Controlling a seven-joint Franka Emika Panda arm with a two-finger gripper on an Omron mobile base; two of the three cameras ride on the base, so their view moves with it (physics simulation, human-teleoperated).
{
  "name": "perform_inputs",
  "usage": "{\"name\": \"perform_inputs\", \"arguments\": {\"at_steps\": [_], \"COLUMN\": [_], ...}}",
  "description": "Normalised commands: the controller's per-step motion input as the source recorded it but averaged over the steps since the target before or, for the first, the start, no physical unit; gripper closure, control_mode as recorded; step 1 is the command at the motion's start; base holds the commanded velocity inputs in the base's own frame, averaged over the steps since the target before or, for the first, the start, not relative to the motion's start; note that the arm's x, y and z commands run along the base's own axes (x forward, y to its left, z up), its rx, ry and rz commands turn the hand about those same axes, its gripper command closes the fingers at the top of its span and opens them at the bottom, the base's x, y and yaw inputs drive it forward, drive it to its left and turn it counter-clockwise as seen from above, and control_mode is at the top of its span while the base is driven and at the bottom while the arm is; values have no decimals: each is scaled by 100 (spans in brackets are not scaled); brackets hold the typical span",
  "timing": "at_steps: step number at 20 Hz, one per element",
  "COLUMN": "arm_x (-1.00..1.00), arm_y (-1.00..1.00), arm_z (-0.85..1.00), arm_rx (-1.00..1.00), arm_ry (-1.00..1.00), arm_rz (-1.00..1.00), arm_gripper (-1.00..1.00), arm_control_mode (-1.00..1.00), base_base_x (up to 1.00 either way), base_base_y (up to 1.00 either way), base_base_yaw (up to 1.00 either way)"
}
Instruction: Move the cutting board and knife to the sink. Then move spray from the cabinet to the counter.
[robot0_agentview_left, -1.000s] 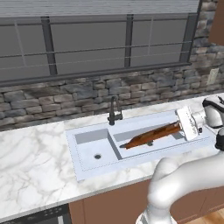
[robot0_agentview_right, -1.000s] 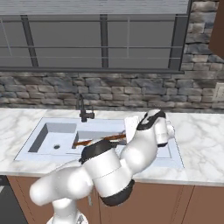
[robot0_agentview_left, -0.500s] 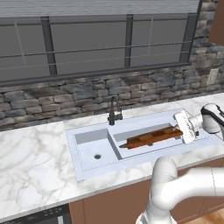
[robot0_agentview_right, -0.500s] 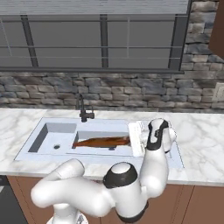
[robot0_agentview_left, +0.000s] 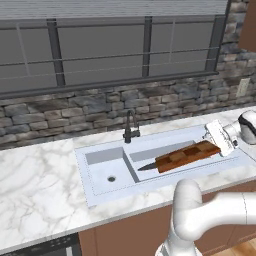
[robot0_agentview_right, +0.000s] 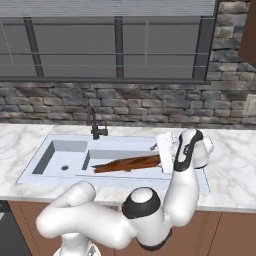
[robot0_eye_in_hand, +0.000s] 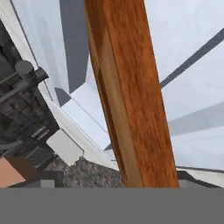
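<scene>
— Far left first?
— White marble counter (robot0_agentview_left: 40, 190), grey-veined, over brown base cabinets. Dark stone wall and a wide window behind.

— Then the sink (robot0_agentview_left: 95, 197)?
— Set into that counter, pale, two basins. Round drain (robot0_agentview_left: 111, 178) in the left basin. Black faucet (robot0_agentview_left: 131, 131) upright at the back rim, about over the divider.

— Knife?
— Down in the right basin. Dark pointed blade of the knife (robot0_agentview_left: 146, 167) poking out leftward from the board's left end, tip near the divider. Handle hidden.

— Cutting board?
— Cutting board (robot0_agentview_left: 187, 155) also in the right basin, lengthwise, brown blocks on top, right end higher than the left. Seen from the right base too (robot0_agentview_right: 130, 163), as a low dark-brown strip across the basin. Whether flat on the floor of the basin or propped, hard to say.

— Gripper?
— Gripper (robot0_agentview_left: 218, 140) right at the board's raised right end, over the sink's right rim, arm curling up from below. Same spot in the right base view (robot0_agentview_right: 165, 152).

— Clamped or let go?
— Cannot tell. Fingers hidden behind the white hand in the left base view, one showing left of it in the right base view. From the hand camera, just the board's wooden edge (robot0_eye_in_hand: 131, 96) running top to bottom very close, pale sink walls behind, faucet (robot0_eye_in_hand: 26, 74) off to the left.

— Further right?
— More marble counter, a wall outlet (robot0_agentview_left: 243, 87) on the stone.
</scene>
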Motion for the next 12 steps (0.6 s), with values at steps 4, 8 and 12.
{"name": "perform_inputs", "arguments": {"at_steps": [4, 8, 12], "arm_x": [28, 2, 13], "arm_y": [26, 93, -44], "arm_z": [-86, -89, 41], "arm_rx": [-36, -9, -19], "arm_ry": [-5, -26, -19], "arm_rz": [0, 0, 0], "arm_gripper": [-100, -100, -100], "arm_control_mode": [-100, -100, -100], "base_base_x": [0, 0, 0], "base_base_y": [0, 0, 0], "base_base_yaw": [0, 0, 0]}}
